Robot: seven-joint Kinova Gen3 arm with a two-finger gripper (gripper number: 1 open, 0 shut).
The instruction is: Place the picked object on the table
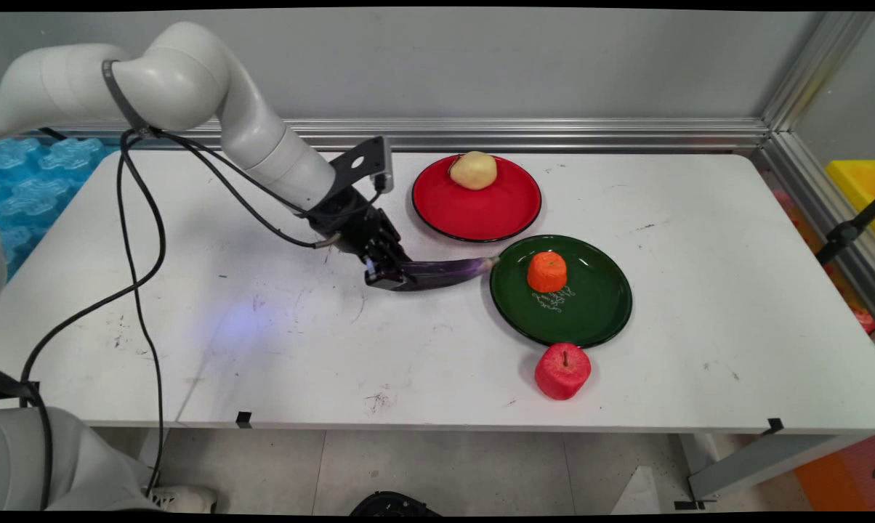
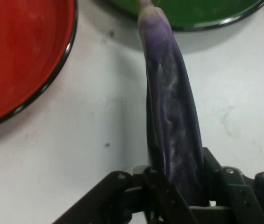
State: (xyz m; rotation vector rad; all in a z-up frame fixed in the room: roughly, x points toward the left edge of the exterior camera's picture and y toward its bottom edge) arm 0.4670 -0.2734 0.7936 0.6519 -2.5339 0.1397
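Here, from above, my gripper sits low over the white table, closed around the thick end of a long purple eggplant; its stem tip reaches the rim of the green plate holding an orange piece. A red plate carries a potato; a red apple stands near the green plate.

Along my hand, the eggplant runs away between my fingers, clamped, red plate left, green plate ahead. I judge this the carrying stage.
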